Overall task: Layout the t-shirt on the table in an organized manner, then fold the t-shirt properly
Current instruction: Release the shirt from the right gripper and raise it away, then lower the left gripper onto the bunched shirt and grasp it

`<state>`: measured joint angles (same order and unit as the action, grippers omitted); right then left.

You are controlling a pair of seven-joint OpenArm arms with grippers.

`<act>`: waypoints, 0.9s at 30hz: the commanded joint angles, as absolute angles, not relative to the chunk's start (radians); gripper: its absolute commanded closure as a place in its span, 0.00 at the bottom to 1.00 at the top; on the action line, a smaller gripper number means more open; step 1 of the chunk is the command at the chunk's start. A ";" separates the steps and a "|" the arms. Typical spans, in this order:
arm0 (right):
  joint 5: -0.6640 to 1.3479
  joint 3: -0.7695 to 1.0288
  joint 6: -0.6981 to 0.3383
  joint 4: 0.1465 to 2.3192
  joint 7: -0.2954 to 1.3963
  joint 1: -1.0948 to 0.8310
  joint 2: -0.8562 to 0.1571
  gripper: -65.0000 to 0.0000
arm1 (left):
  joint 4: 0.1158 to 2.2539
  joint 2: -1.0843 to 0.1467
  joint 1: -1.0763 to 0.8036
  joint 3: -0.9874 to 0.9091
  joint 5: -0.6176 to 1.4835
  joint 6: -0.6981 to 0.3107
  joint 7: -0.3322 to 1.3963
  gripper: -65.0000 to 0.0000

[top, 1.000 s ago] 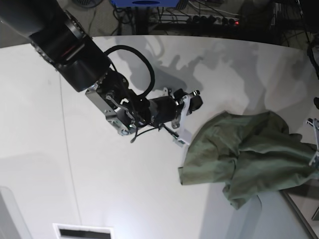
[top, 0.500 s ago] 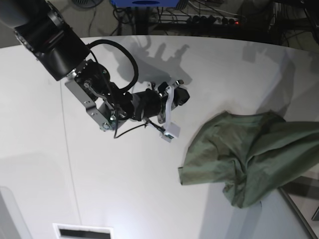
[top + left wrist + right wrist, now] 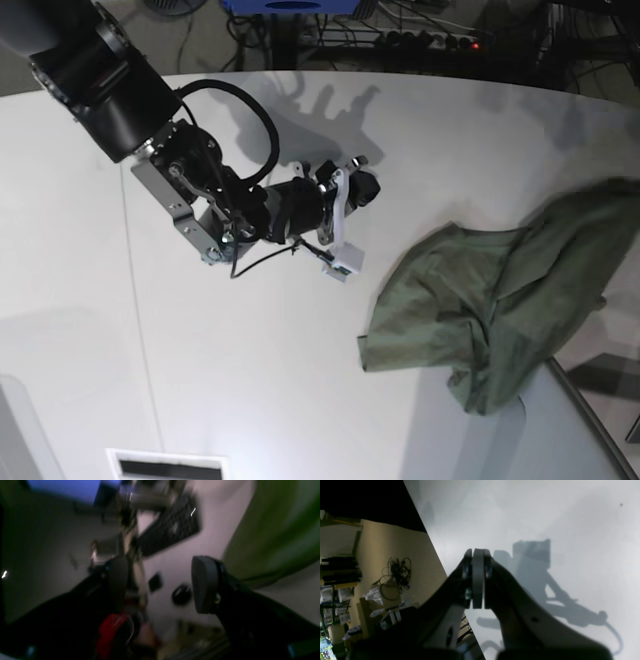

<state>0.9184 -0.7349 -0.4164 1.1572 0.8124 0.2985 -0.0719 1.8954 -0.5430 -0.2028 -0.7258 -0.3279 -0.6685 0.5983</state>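
T-shirt (image 3: 500, 300) bunched at table's (image 3: 250, 400) right edge, part reaching past it. Broad bare white surface near and left. Right gripper (image 3: 478, 580) clenched, empty, over mid-table. Left gripper (image 3: 160, 585) released, cloth beside one finger. Since earlier: shirt's right end drawn farther up-right; right arm barely moved.

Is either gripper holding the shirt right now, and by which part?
Neither. The right gripper is shut on nothing above the table. The left gripper is open and empty, with the t-shirt lying beside it.
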 commanded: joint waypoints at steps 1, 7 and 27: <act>0.941 -0.730 -0.426 1.175 0.796 0.321 -0.067 1.00 | 1.931 -0.567 -0.202 -0.756 -0.305 -0.682 0.634 0.40; 0.941 -0.730 -0.426 1.175 0.792 0.321 -0.067 1.00 | 1.952 -0.490 -0.194 -0.699 -0.071 -0.698 0.725 0.90; 0.941 -0.506 -0.426 1.400 0.811 0.170 -0.165 1.00 | 1.348 -0.229 0.082 -0.278 -0.058 -0.545 0.467 1.00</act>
